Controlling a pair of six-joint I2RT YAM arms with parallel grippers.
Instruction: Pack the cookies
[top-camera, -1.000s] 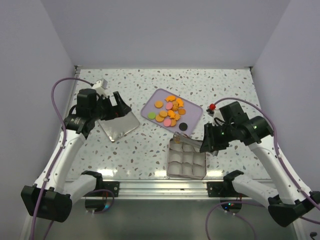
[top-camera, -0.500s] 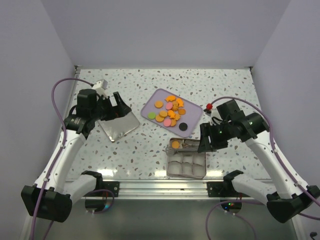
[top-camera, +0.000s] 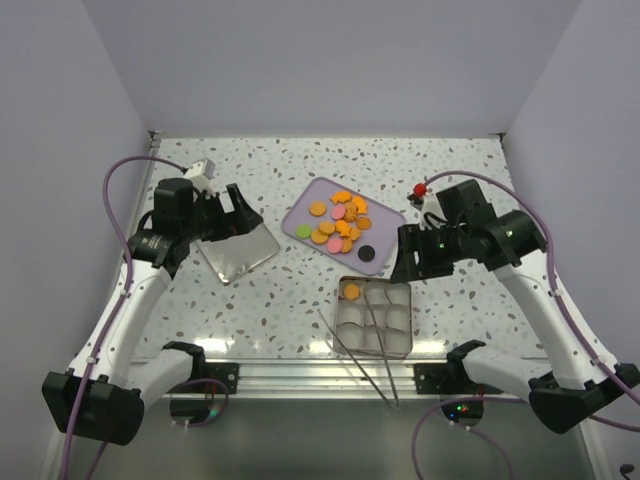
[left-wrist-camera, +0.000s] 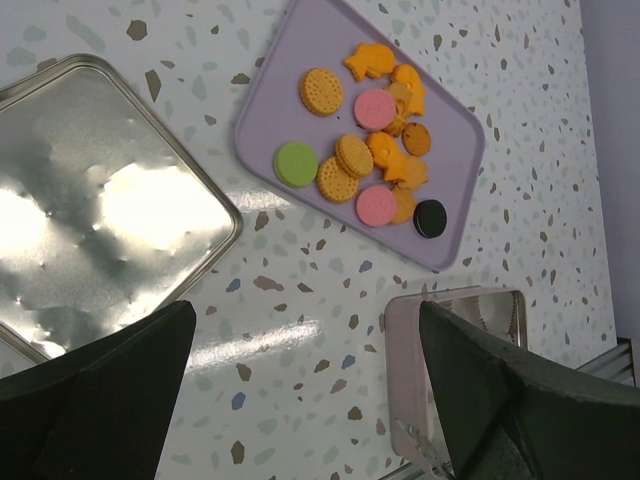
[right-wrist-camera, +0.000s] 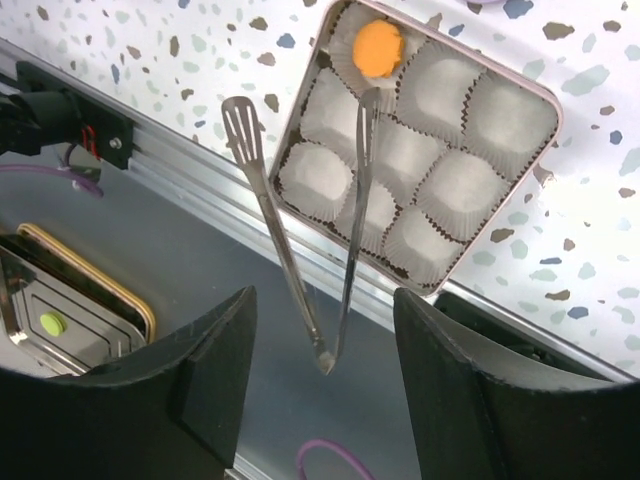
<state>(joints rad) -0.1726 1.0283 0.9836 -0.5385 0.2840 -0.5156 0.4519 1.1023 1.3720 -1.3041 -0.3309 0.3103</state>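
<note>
**Operator:** Where do my cookies stand?

**Inspector:** Clock bearings are read from the overhead view, with 12 o'clock at the far wall. Most of your cookies (left-wrist-camera: 354, 155) lie heaped on the lilac tray (left-wrist-camera: 268, 125), about mid-table (top-camera: 300, 170). They are mainly orange, with two pink, one green and one black. The black one sits apart from the heap, towards the tray's 5 o'clock corner. One orange cookie (right-wrist-camera: 379, 48) is already in the divided tin (top-camera: 410, 318), in the paper cup at its 11 o'clock corner. The tin stands at 5 o'clock of the tray, against the table's near edge.

**Operator:** And my grippers?

**Inspector:** Your left gripper (left-wrist-camera: 305, 320) hangs at 9 o'clock of the tray with its jaws spread wide and nothing between them. The lid (left-wrist-camera: 100, 190) lies flat beneath it, partly hidden by one finger; they do not touch. Your right gripper (right-wrist-camera: 322, 300) hangs at 1 o'clock of the tin, clear of the table, with its jaws only part open and gripping nothing.

**Operator:** The tongs?

**Inspector:** The tongs (right-wrist-camera: 243, 130) lie loose. One arm runs across the tin's cups, its tip just beside the orange cookie. The other arm's slotted head sits just off the tin's 9 o'clock side. The joined end juts towards 6 o'clock, past the rail (top-camera: 300, 372).
</note>
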